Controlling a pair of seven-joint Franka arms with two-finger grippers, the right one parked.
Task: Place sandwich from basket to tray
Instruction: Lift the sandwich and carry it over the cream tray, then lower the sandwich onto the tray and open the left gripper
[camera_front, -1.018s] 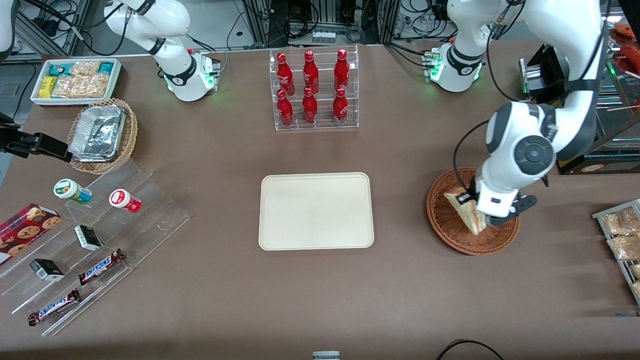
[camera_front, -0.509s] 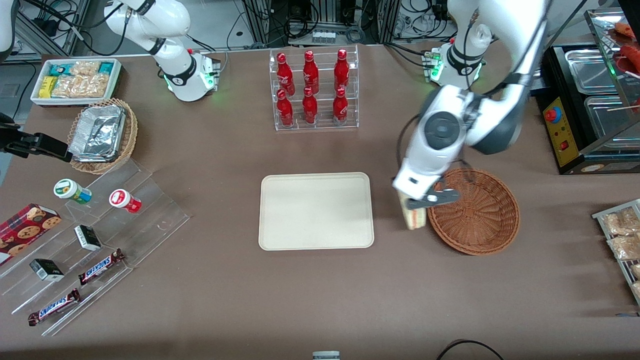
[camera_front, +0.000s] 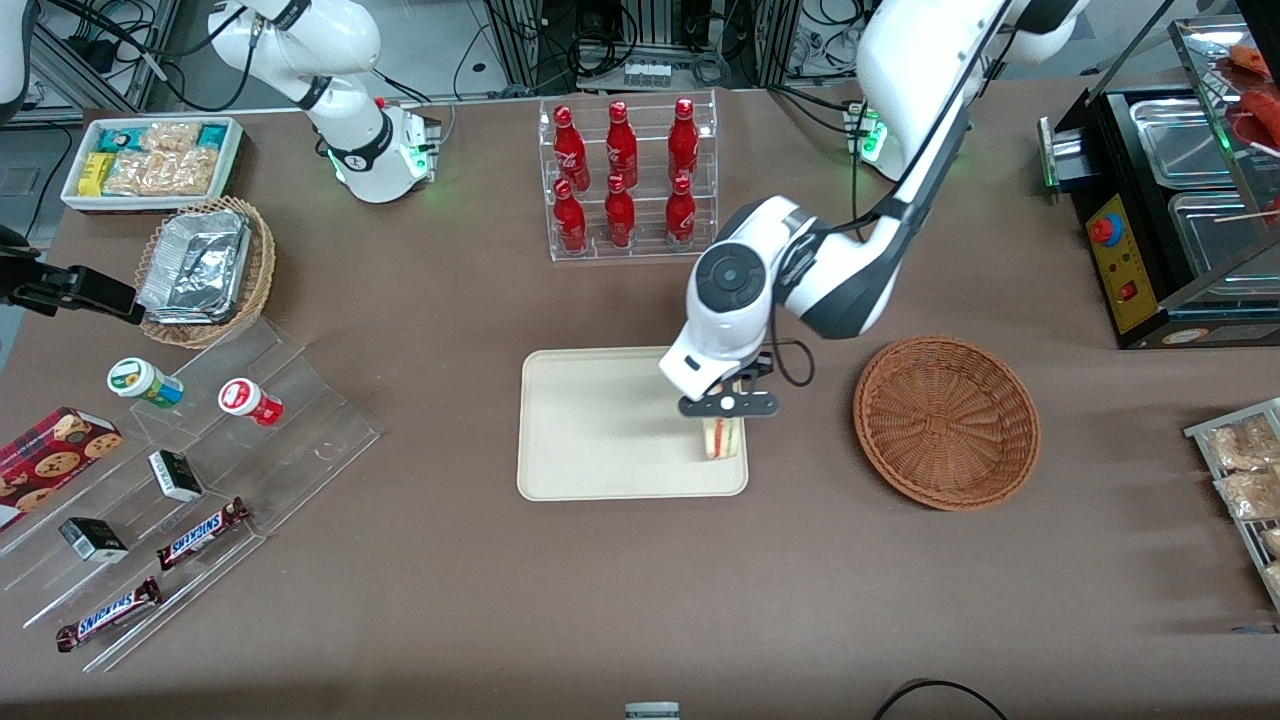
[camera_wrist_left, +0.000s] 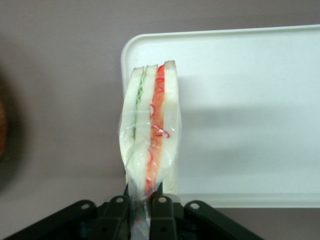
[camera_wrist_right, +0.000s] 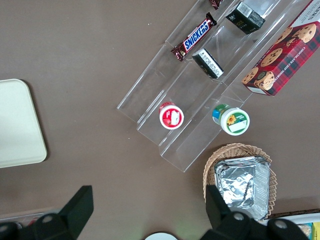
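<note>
One sandwich (camera_front: 722, 437), one tray (camera_front: 600, 430), one brown wicker basket (camera_front: 946, 421), all on a brown table (camera_front: 640, 580). The left arm's gripper (camera_front: 727, 408) hangs over the tray's edge nearest the basket, its two fingers (camera_wrist_left: 159, 215) clamped on the sandwich's clear wrap at one end. The sandwich is a thin wedge in plastic film, held up on edge w/ its long axis running straight out from the fingers; in the front view it hangs straight down toward the tray. Cut edge faces the wrist cam: three white bread layers, green filling in one seam, red-orange in the other. Can't tell if it touches the tray or sits just above it. Basket stands apart, toward the working arm's end of the table. Also on the table: a clear rack (camera_front: 628, 180) w/ six red bottles, farther from the front cam than the tray
</note>
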